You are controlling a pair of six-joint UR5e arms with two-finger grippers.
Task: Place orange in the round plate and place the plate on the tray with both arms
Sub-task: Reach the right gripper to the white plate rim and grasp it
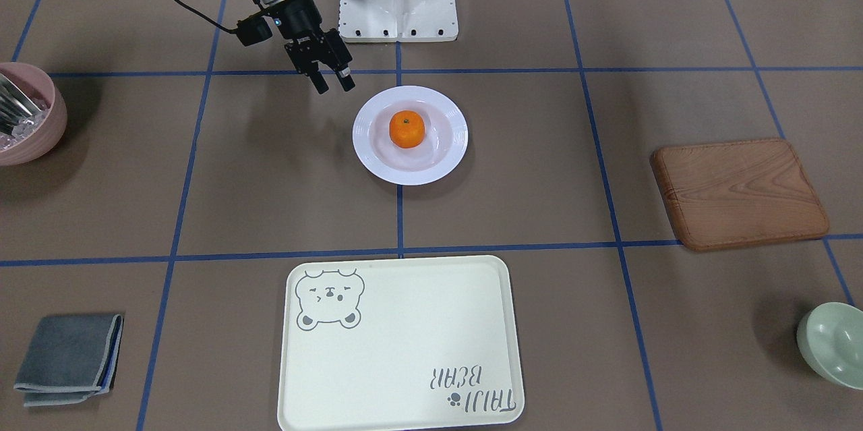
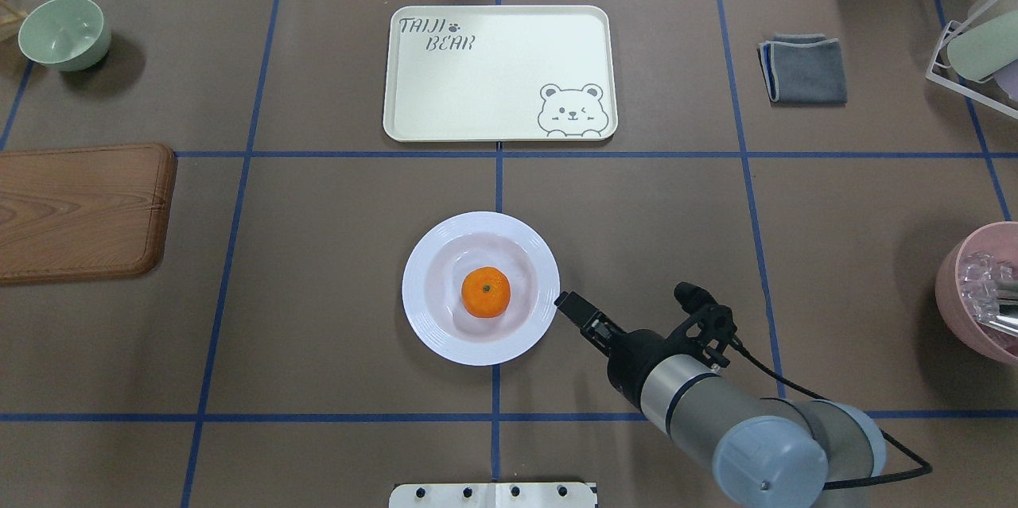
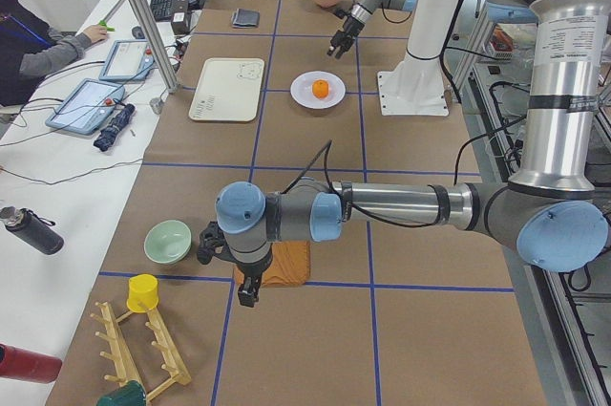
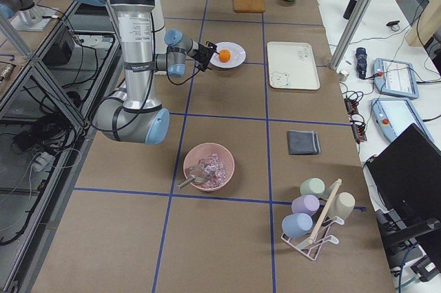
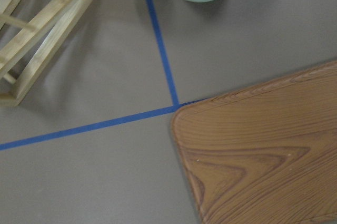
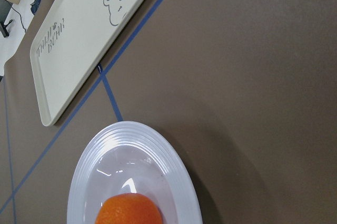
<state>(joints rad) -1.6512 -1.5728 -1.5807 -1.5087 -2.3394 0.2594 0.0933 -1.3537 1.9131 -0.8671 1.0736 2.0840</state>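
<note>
- Done already: placing the orange [image 1: 406, 129] into the round plate [image 1: 369, 151], well apart from the tray [image 1: 404, 350].
- Right gripper [image 1: 335, 87]: parted, holding nothing, just beside the rim.
- Left gripper [image 3: 246, 297]: holding nothing, above the wooden board's corner.
- Next, likely: gripping opposite rims, lifting level.

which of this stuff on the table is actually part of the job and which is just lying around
Job: small bright-orange mandarin; glossy white round plate holding it; cream rectangular bear tray; black right gripper.
Lying about: brown wooden board; pale green bowl; pink bowl; folded grey cloth.
</note>
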